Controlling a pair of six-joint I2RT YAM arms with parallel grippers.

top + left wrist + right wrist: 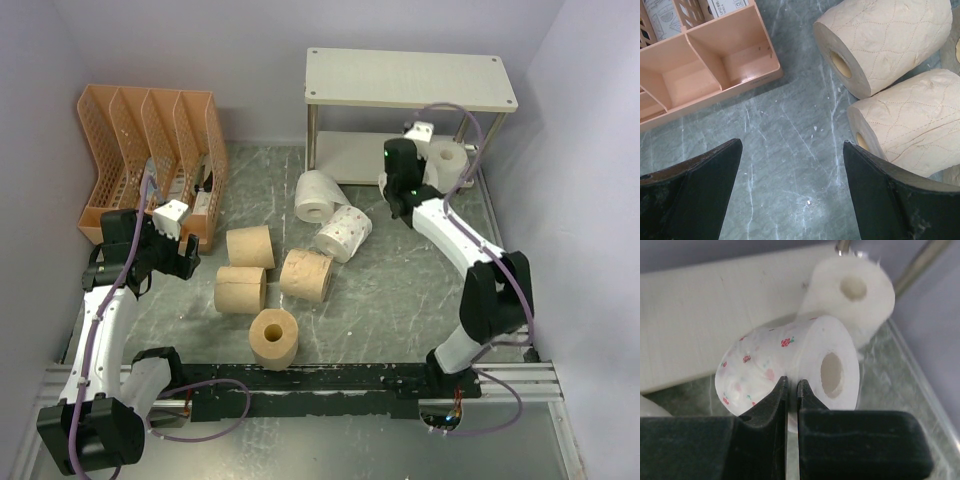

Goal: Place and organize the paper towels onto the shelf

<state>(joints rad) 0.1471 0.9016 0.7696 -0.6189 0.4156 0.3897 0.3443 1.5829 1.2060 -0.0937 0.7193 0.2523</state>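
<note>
Seen from above, the shelf point(410, 80) stands at the upper right of the frame. Four tan rolls point(250, 247) sit in a bunch on the grey worktop point(400, 300) in the middle, and the lowest one stands on its end with its hole up. A white roll point(317, 195) and a spotted roll point(345, 233) lie side by side just above them. A far white roll point(447, 165) is by the right end of the shelf's low board, next to the right arm point(470, 250), which reaches up to the shelf. An orange file rack point(150, 140) is at the upper left, and the left arm point(100, 320) ends just below it.

In the left wrist view, the left fingers point(715, 175) are spread wide at the bottom and hold nothing. Only bare worktop lies between them. Two tan rolls lie on their sides at the right, and the lower one is just beside the right-hand finger. A corner of the orange file rack fills the upper left.

In the right wrist view, the right fingers point(791, 390) are pressed tight together, with the edge of a flowery roll between them. They hold the roll up in the middle. The far white roll sits just behind it at the upper right, below the shelf's metal legs point(920, 260). I cannot tell if it rests on the low board or on the worktop
</note>
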